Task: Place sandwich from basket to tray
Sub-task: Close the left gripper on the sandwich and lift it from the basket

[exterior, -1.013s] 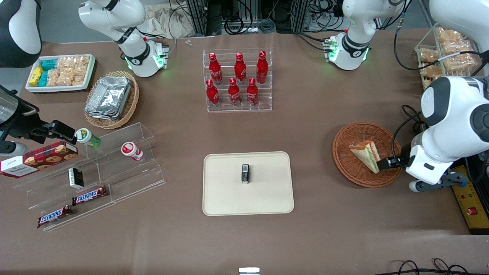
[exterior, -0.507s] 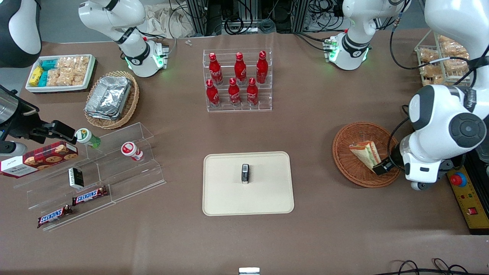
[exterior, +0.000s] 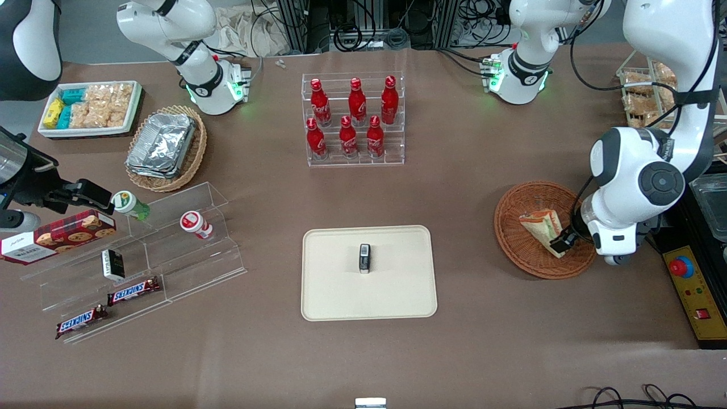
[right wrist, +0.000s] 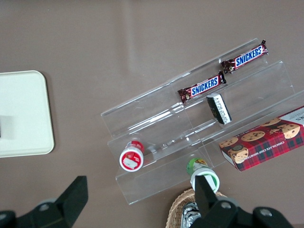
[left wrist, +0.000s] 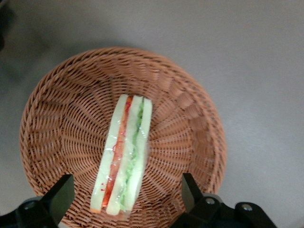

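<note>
The sandwich [exterior: 540, 226] lies in the reddish-brown wicker basket [exterior: 519, 253], toward the working arm's end of the table. In the left wrist view the sandwich [left wrist: 124, 159] stands on edge, with pale bread and a red and green filling, in the basket [left wrist: 190, 123]. My left gripper [exterior: 561, 243] hangs over the sandwich's end nearest the front camera. It is open [left wrist: 126, 199], with one finger on each side of the sandwich and a gap on both sides. The beige tray [exterior: 397, 284] lies at the table's middle, apart from the basket.
A small black object [exterior: 364, 258] stands on the tray. A clear rack of red bottles [exterior: 353, 119] is farther from the front camera than the tray. A yellow control box [exterior: 696, 289] lies beside the basket. Clear shelves with snacks [exterior: 136, 255] lie toward the parked arm's end.
My left arm has swung over the basket toward the parked arm's end. The gripper has shifted a little that way above the sandwich's near end. The sandwich has not moved.
</note>
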Controlling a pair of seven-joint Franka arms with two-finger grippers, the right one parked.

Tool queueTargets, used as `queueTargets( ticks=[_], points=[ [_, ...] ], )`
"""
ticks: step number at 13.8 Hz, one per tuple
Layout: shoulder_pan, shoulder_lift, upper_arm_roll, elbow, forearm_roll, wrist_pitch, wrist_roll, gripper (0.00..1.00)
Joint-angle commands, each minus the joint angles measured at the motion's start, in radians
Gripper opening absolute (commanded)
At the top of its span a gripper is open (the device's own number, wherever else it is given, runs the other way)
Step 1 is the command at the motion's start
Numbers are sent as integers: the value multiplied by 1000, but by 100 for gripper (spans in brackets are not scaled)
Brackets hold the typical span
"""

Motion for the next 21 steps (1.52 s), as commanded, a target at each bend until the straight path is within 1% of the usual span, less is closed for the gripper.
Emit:
queueTargets(
  ticks=[1, 4, 7, 12, 15, 16, 18, 19, 20, 21],
  points=[
    [3, -24, 0, -89, 11, 85, -57, 100],
    [6, -27, 15, -163, 11, 168, -62, 100],
    [6, -36, 15, -196, 11, 173, -75, 100],
    [6, -6, 15, -197, 11, 179, -105, 100],
    [6, 27, 15, -194, -3, 217, -117, 99],
    [5, 33, 15, -196, -3, 234, -127, 95],
    [3, 47, 14, -191, -3, 245, -141, 76],
    [3, 48, 14, -186, -1, 245, -143, 64],
    [3, 47, 14, -182, -3, 245, -152, 47],
    [0, 51, 14, -168, -3, 241, -163, 27]
  ],
)
